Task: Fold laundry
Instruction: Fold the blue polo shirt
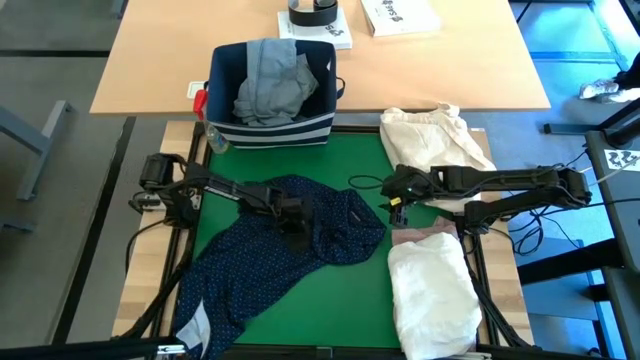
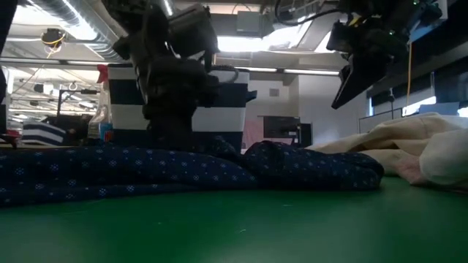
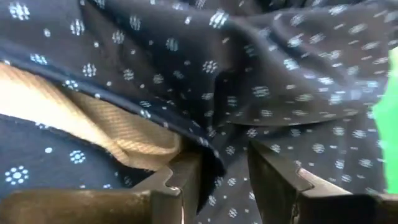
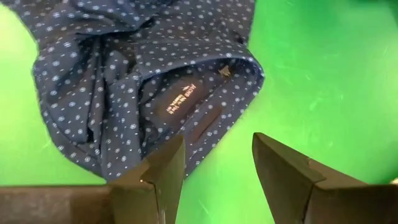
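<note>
The navy white-dotted shirt (image 1: 290, 245) lies crumpled on the green mat (image 1: 350, 320), one long part trailing to the near left corner. My left gripper (image 3: 225, 180) is down on the shirt's middle, fingers apart, with a ridge of cloth between them beside a tan lining band (image 3: 93, 118). My right gripper (image 4: 217, 168) hangs open in the air above the mat just off the shirt's collar (image 4: 205, 93), touching nothing. A white shirt (image 1: 430, 295) lies at the near right, with a pale pink top (image 1: 425, 238) showing at its far edge. Grey jeans (image 1: 272, 80) sit in the bin. My left gripper comes at the shirt's middle from above, slanting steeply down. Its fingertips (image 3: 186, 177) sit on the cloth on either side of a raised fold (image 3: 217, 165). I cannot tell whether the fold is pinched. The shirt lies slack on the mat.
A navy bin with white stripes (image 1: 270, 128) stands at the mat's far edge. A cream-beige cloth bundle (image 1: 435, 135) lies at the far right. Bare mat shows between the navy shirt and the white shirt. Books and a tape roll lie on the wooden table behind.
</note>
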